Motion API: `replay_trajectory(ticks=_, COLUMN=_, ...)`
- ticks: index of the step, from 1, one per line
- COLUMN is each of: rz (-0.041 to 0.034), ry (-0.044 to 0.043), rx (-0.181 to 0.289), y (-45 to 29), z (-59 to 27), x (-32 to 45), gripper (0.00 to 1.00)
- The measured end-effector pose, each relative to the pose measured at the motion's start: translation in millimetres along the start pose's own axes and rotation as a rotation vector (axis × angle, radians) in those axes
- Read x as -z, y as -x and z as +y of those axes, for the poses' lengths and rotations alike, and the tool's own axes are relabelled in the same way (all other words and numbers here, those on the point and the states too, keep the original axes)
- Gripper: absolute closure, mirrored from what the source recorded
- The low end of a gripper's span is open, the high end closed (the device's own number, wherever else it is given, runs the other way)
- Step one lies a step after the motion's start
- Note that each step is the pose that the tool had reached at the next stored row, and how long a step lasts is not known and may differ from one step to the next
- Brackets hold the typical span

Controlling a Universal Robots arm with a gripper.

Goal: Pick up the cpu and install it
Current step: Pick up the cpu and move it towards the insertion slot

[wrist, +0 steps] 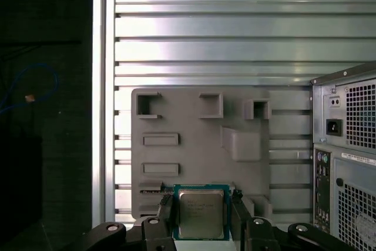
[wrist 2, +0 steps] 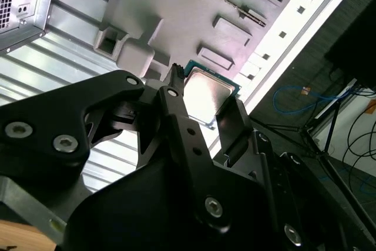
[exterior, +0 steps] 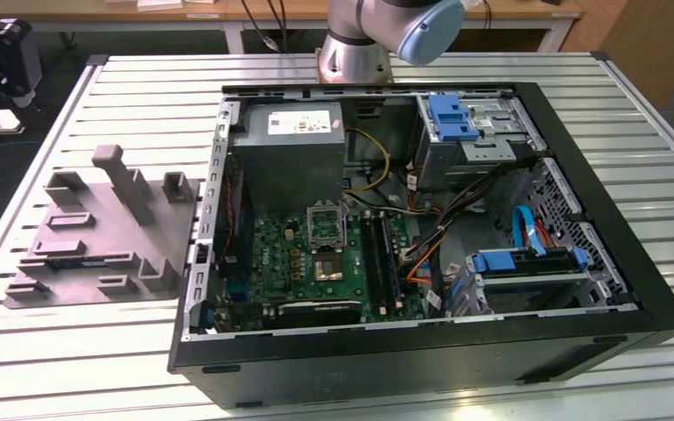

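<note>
The claw [wrist 2: 202, 95] pinches the cpu [wrist: 201, 220] (above the grey holder [wrist: 200, 139]).

The cpu [wrist: 200, 214] is topped in silvery grey and rimmed in green; the holder [wrist: 194, 124] is coloured grey, the bench [wrist: 205, 27] ribbed silver.

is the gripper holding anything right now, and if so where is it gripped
The cpu, clamped by the gripper at two opposite side edges, its metal top left bare, as seen in both wrist views.
</note>
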State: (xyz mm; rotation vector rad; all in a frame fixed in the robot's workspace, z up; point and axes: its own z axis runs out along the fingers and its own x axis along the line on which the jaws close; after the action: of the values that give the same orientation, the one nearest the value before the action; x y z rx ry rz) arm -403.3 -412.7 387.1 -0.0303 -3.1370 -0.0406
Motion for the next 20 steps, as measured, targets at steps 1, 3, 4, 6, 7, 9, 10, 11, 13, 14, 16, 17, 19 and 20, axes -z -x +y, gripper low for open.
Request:
replay_trajectory(ticks=1, rz=0.0, ry=0.0, rx=0.0, y=0.9, z=0.0, x=0.0, gripper=0.53)
replay_trajectory(ticks=3, rz=0.0, ry=0.0, rx=0.0, y=2.6, z=0.1, x=0.0, gripper=0.53)
replay_trajectory(ticks=4, rz=0.0, ry=0.0001, rx=0.0, y=3.5, z=0.1, x=0.0, gripper=0.53)
replay_trajectory(ticks=6, rz=0.0, ry=0.0, rx=0.0, y=5.1, z=0.1, x=0.1, gripper=0.53)
replay_trajectory(ticks=7, rz=0.0, ry=0.0, rx=0.0, y=5.9, z=0.1, x=0.0, gripper=0.53)
replay_trajectory(ticks=9, rz=0.0, ry=0.0, rx=0.0, y=7.5, z=0.2, x=0.0, gripper=0.53)
replay_trajectory(ticks=10, rz=0.0, ry=0.0, rx=0.0, y=8.4, z=0.2, x=0.0, gripper=0.53)
replay_trajectory(ticks=11, rz=0.0, ry=0.0, rx=0.0, y=9.4, z=0.2, x=0.0, gripper=0.53)
replay_trajectory(ticks=13, rz=0.0, ry=0.0, rx=0.0, y=11.1, z=0.2, x=0.0, gripper=0.53)
replay_trajectory(ticks=14, rz=0.0, ry=0.0, rx=0.0, y=11.8, z=0.2, x=0.1, gripper=0.53)
replay_trajectory(ticks=16, rz=0.0, ry=0.0, rx=0.0, y=13.0, z=0.3, x=0.1, gripper=0.53)
replay_trajectory(ticks=17, rz=0.0, ry=0.0, rx=0.0, y=13.7, z=0.3, x=0.1, gripper=0.53)
replay_trajectory(ticks=19, rz=0.0001, ry=0.0, rx=0.0, y=14.9, z=0.3, x=0.1, gripper=0.53)
replay_trajectory(ticks=20, rz=0.0, ry=0.0, rx=0.0, y=15.5, z=0.3, x=0.0, gripper=0.53)
